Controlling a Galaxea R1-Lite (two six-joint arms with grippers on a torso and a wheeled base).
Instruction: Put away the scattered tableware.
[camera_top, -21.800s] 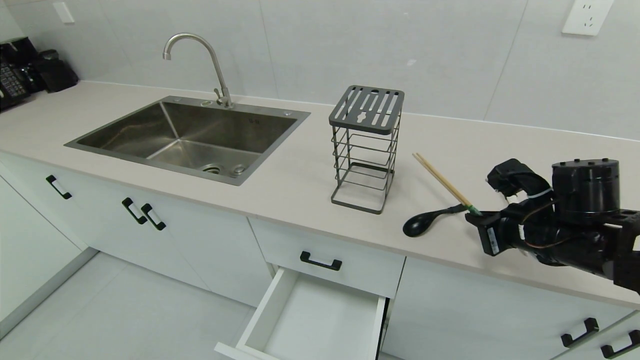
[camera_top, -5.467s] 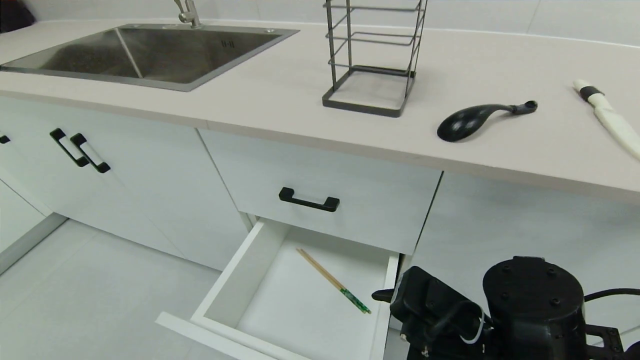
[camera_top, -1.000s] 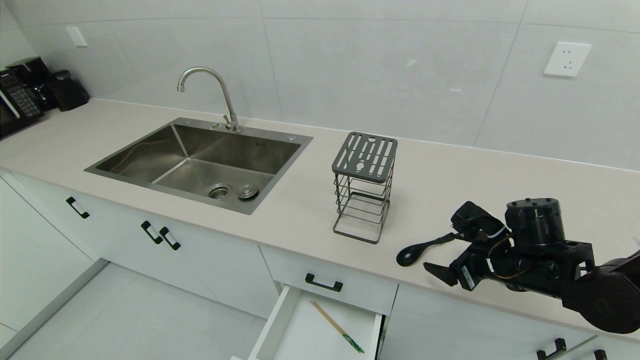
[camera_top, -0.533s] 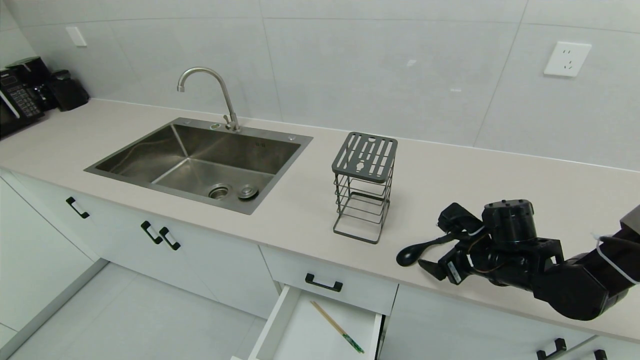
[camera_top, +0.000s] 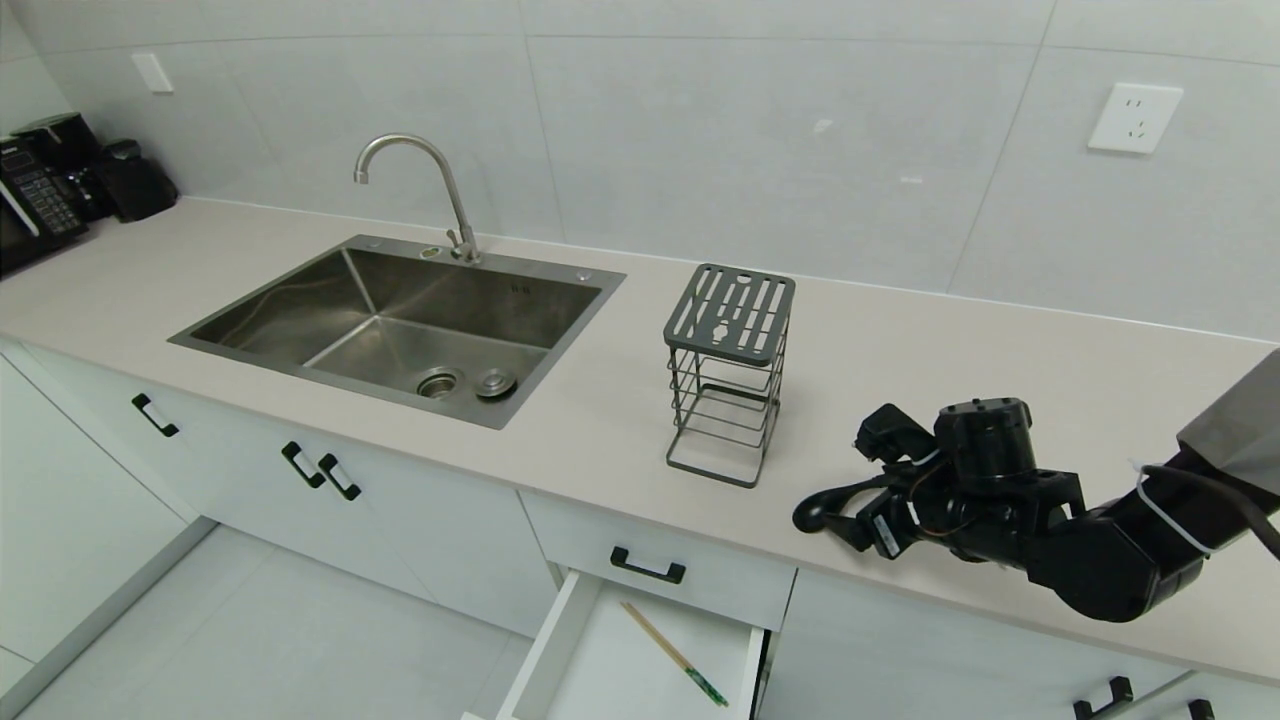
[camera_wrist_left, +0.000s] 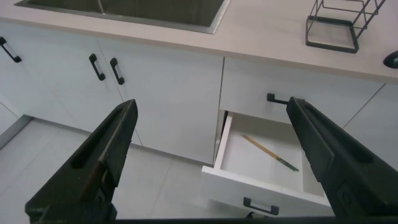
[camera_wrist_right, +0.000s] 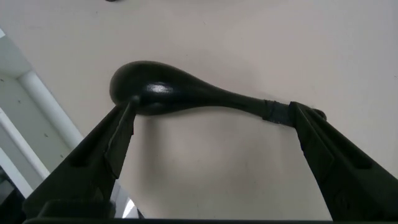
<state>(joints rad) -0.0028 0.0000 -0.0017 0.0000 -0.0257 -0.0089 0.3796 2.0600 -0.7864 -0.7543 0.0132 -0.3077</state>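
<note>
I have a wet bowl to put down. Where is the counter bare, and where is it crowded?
Bare: the counter between sink and wire rack, and behind the rack to the wall. Crowded: right of the rack, where the right gripper straddles the black spoon.

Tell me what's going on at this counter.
The robot is putting tableware away. Its right gripper is open just above the black spoon, which lies on the counter near the front edge, not yet gripped. The chopsticks already lie in the open drawer below. The left gripper is open and empty, out in front of the cabinets.
</note>
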